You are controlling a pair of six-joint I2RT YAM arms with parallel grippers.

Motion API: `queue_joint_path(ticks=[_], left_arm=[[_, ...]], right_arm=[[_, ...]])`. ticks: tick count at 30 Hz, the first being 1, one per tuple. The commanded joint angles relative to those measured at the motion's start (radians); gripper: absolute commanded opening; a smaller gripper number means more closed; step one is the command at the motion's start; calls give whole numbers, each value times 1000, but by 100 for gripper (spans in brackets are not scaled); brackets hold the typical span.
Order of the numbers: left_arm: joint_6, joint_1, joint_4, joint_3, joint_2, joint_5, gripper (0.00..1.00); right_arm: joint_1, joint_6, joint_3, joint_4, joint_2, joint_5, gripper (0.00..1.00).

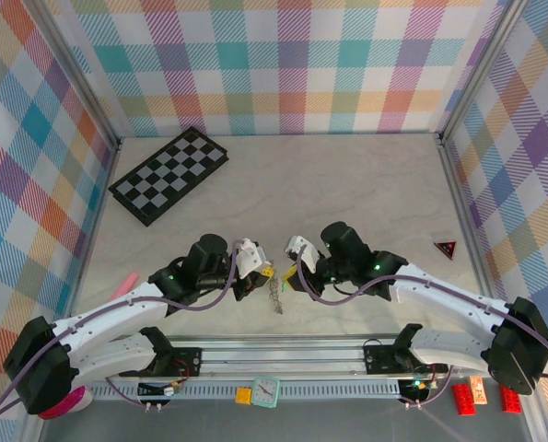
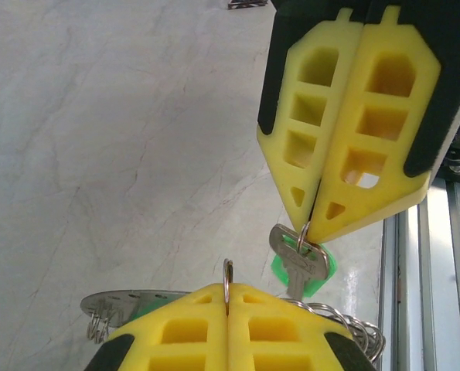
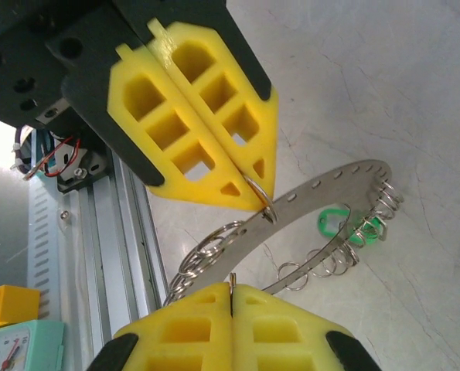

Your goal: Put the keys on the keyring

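The keyring (image 3: 322,202) is a flat grey metal band strung with many small split rings, hanging between both grippers just above the table (image 1: 275,293). My left gripper (image 2: 228,292) is shut on one of its small split rings (image 3: 264,202). Facing it tip to tip, my right gripper (image 2: 311,228) is shut on the small loop of a silver key (image 2: 298,261) with a green tag behind it. That key dangles below the right fingertips. In the right wrist view, a green tag (image 3: 334,224) shows past the band's far side.
A chessboard (image 1: 169,173) lies at the back left and a red triangle (image 1: 446,249) at the right. An aluminium rail (image 1: 283,354) runs along the near edge, with a small clock (image 1: 266,391) and toy bricks (image 1: 462,398) in front of it.
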Motion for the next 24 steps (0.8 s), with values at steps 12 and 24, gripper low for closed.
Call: queue_joint_path(ticks=[12,24], left_arm=[[-12,-8,4,40,12,35,0],[-13,-7,-3,51,19,41,0]], right_arm=[[6,-12,64,82,65,7,0],[6,1,73,102,91,38,0]])
